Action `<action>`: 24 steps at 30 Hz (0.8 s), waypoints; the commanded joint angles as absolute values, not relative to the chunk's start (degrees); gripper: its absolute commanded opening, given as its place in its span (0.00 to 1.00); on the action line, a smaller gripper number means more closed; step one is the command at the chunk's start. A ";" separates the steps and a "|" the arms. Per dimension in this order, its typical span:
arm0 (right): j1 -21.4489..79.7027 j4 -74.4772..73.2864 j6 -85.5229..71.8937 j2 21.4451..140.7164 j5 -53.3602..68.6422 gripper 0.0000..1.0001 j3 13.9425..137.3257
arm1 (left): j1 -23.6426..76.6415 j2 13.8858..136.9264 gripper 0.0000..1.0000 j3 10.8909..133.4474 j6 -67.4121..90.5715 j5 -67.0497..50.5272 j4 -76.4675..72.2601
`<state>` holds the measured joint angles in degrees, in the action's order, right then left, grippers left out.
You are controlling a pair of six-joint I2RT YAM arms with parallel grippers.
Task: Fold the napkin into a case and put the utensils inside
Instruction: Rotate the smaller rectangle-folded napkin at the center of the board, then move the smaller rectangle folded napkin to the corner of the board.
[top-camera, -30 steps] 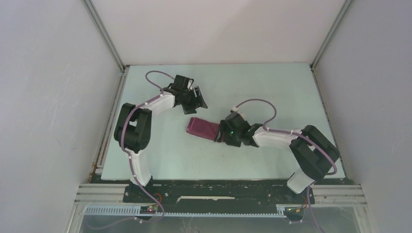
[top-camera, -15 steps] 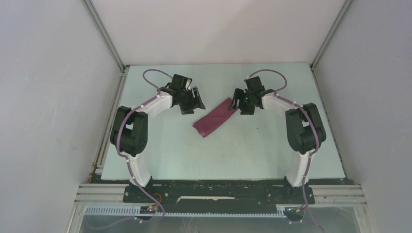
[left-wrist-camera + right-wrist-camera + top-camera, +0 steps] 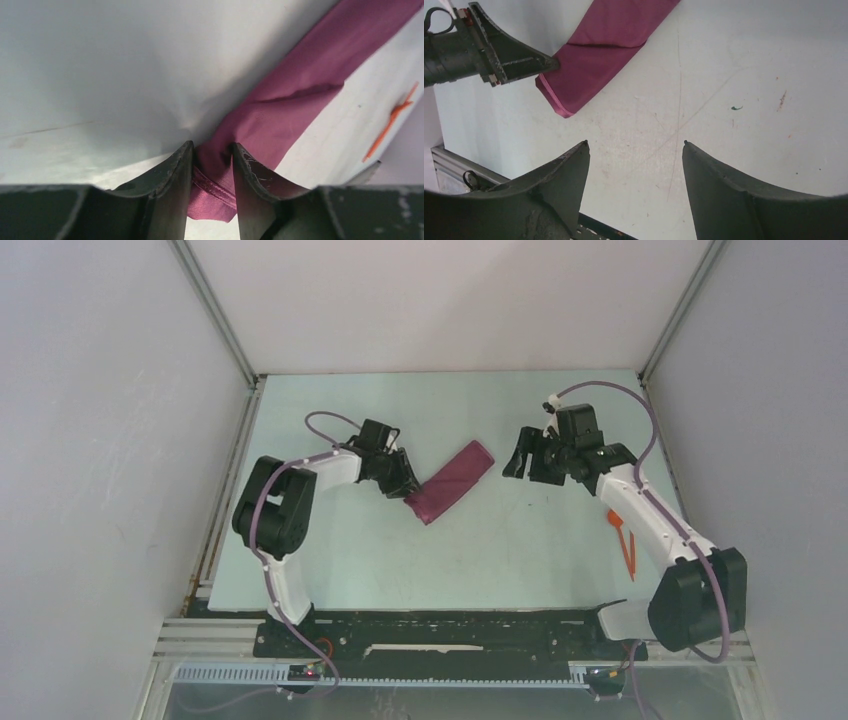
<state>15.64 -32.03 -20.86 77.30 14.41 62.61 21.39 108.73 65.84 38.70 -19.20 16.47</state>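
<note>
Looked down on a pale table (image 3: 400, 570) closed in by white panels (image 3: 450, 300) on the left, far and right sides. Saw the left arm (image 3: 290, 490) reaching from the near left edge toward the middle. Saw the right arm (image 3: 655, 525) running up the right side, with its wrist turned left toward the centre. Found the case (image 3: 452, 480) lying flat on the table just left of centre. Made it out as a narrow maroon strip set on a diagonal, one end near and left, the other far and right. Noticed a slanting fold line across its upper layer in both wrist views, and a stitched hem at the near-left end. Found the left gripper (image 3: 408, 485) low at that near-left end. Saw in its wrist view both fingers (image 3: 175, 170) pressed against the cloth from either side, pinching a bunched corner of it. Found the right gripper (image 3: 520, 455) to the right of the case and apart from it, over bare table. Saw its fingers (image 3: 569, 175) spread wide with nothing between them. Spotted the utensils (image 3: 622, 535) on the table at the near right, just beside the right arm and well apart from the case. Could see only thin orange shapes there, too small to tell one piece from the other.
</note>
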 commanded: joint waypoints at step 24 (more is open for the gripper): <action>12.34 10.95 -41.50 109.03 57.19 0.84 65.15 | 37.28 94.51 0.61 44.60 62.62 -22.87 -10.45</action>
